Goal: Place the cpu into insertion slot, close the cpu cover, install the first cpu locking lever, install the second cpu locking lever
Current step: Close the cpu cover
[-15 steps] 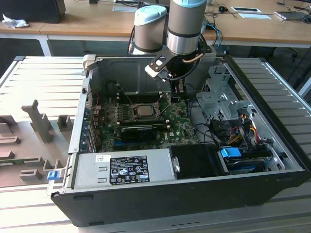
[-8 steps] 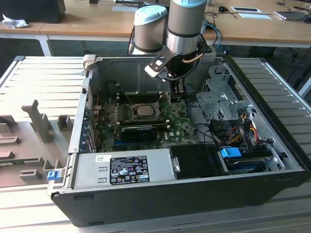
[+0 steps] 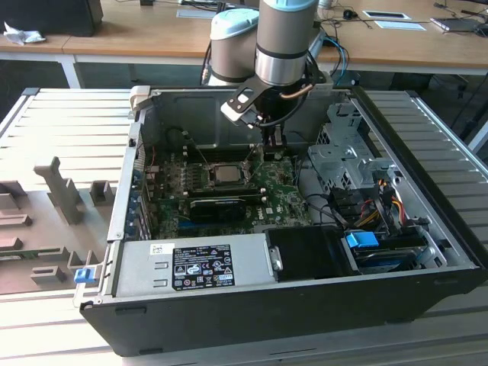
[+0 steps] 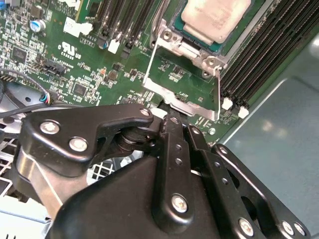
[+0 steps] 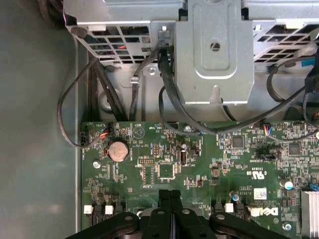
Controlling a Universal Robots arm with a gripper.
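The cpu (image 4: 214,17) is a small square chip with a dull silvery top, lying flat in the insertion slot (image 4: 167,34) on the green board (image 4: 75,64). The cpu cover (image 4: 192,103), a thin silver frame with a big square cut-out, is swung open, hinge at the slot, free edge pointing toward the pincer (image 4: 169,119). The pincer is closed, tips right at that edge; whether they pinch it I can't tell. Everything sits inside an open computer case (image 3: 305,305) on the ribbed grey worktop (image 3: 69,122)
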